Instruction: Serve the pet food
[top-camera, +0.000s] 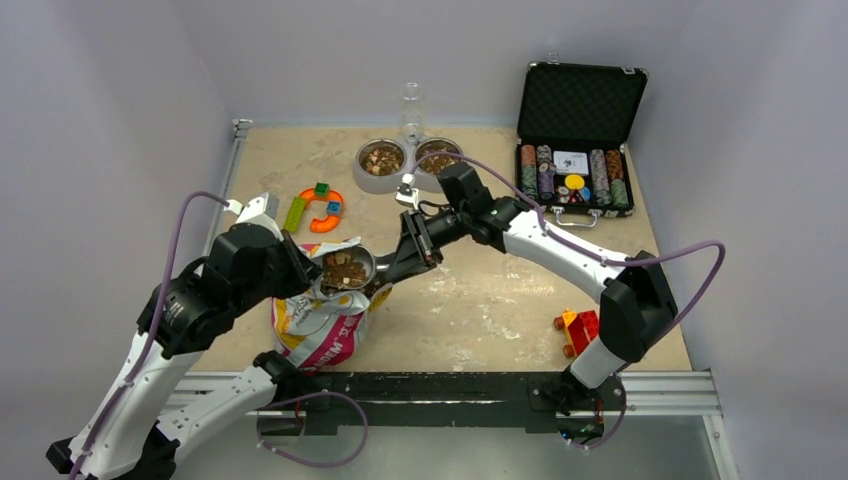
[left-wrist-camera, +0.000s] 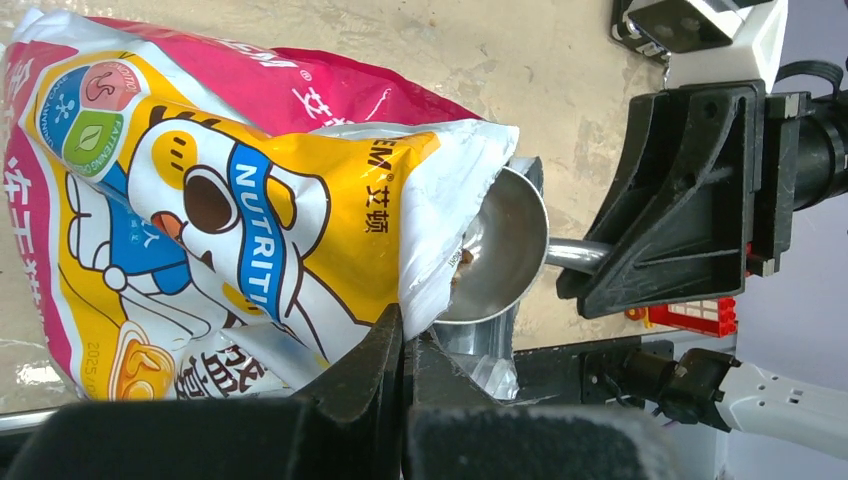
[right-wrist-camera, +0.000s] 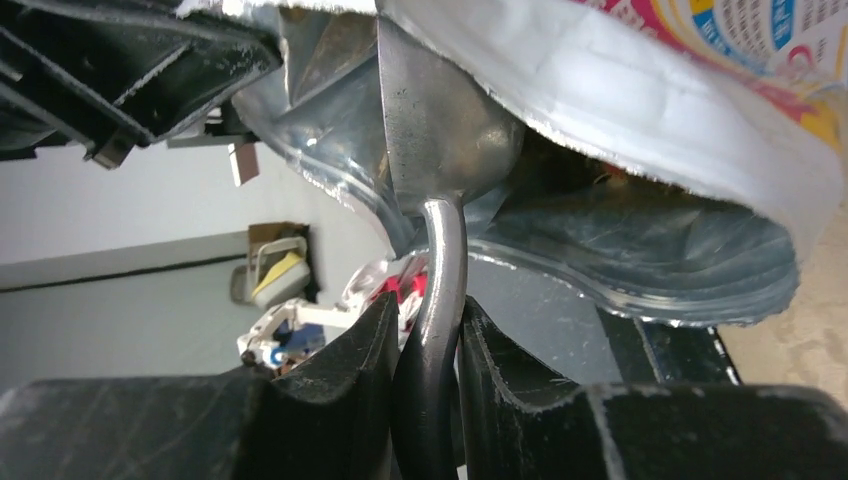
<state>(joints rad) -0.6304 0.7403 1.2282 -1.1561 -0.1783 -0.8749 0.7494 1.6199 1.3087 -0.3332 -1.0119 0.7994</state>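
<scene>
Partly filled with pet food (top-camera: 343, 267), scoop (top-camera: 371, 266) sits at bag (top-camera: 318, 338) mouth.

Scuffed beige table (top-camera: 480, 300), twin metal bowl feeder (top-camera: 360, 172) at the far edge, open poker chip case (top-camera: 580, 105) far right, orange curved toy (top-camera: 325, 222) left, red and yellow bricks (top-camera: 578, 328) near right, printed foil bag (top-camera: 320, 335) standing near left.

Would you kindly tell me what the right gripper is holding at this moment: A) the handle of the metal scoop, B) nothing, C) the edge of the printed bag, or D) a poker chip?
A: the right gripper is clamped on the handle of the metal scoop, while the left gripper pinches the printed bag.
</scene>
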